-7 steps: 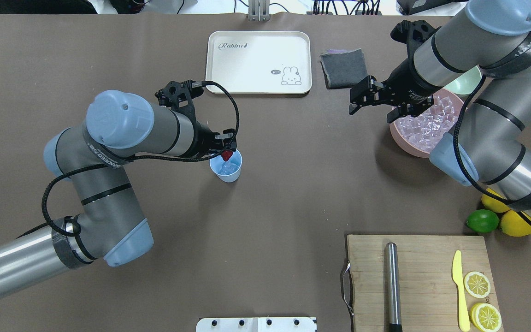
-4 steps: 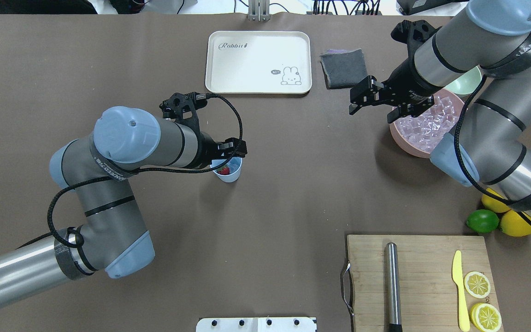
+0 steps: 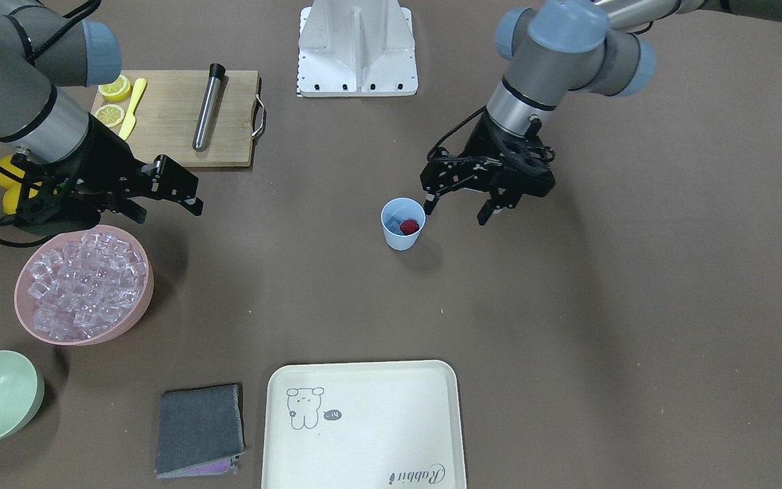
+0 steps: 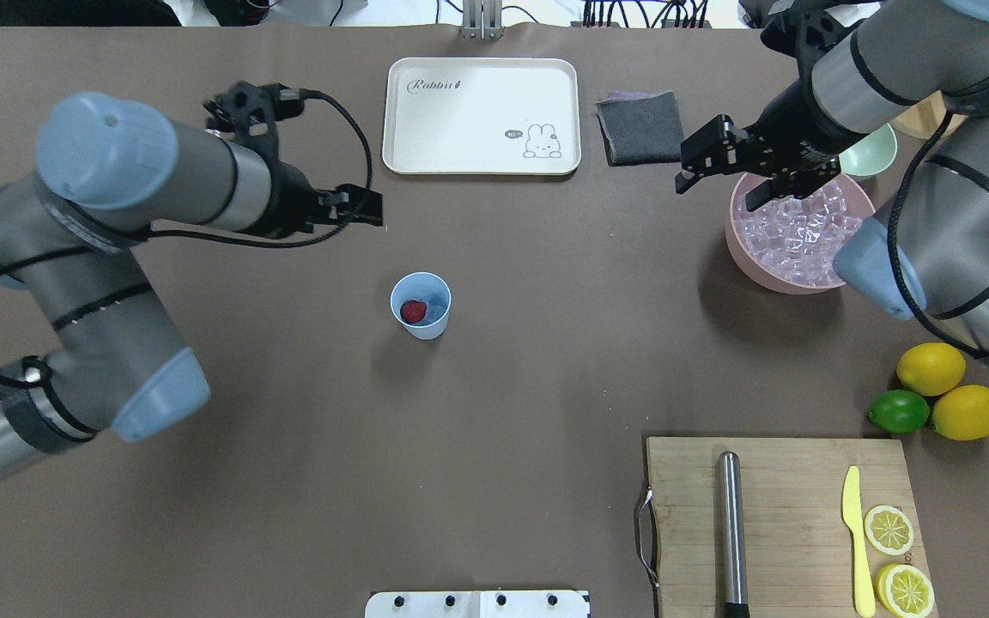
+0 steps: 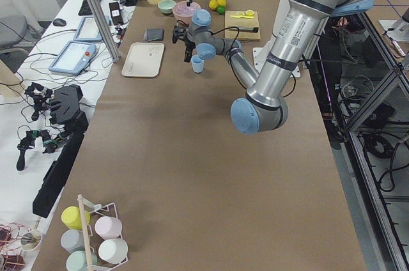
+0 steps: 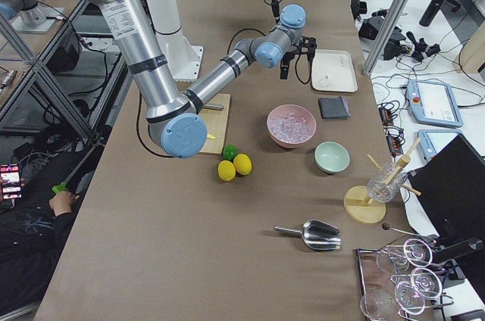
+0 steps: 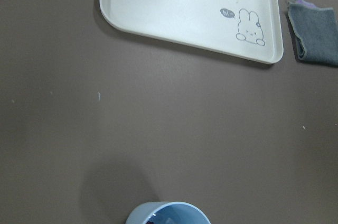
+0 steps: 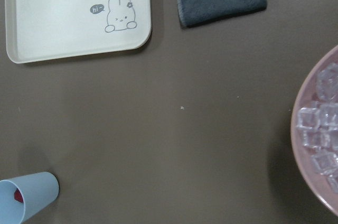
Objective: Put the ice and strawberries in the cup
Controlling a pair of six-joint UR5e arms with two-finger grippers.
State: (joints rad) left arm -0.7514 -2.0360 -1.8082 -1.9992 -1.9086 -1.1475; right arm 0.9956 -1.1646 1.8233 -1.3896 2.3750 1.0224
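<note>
Out near the middle of the counter [image 4: 546,386], the left end effector [image 3: 459,209] hangs with its fingers spread wide. It's got nothing in it and isn't touching anything. The right end effector [image 4: 715,194] is the same deal, released and empty. It hovers at the edge of the pink bowl [image 4: 739,257], on the side facing the tray [image 4: 426,120]. That bowl is heaped with ice [image 4: 791,240], lots of little clear glassy cubes.

The cup [image 4: 431,330] is a small light blue tapered thing, standing upright on the bare counter all by itself. Looking down into it, you can see the strawberry [image 4: 413,311], a tiny dark red blob against the inside wall. A pale clear bit next to it looks like ice, though it's too small to be sure.

Position-wise, the left end effector is up off the counter and off to one side of the cup, toward the robot's left, close but clear of the rim. The left wrist view only catches the cup's rim at its bottom edge. The right end effector and the pink bowl are well apart from the cup, over on the robot's right.
</note>
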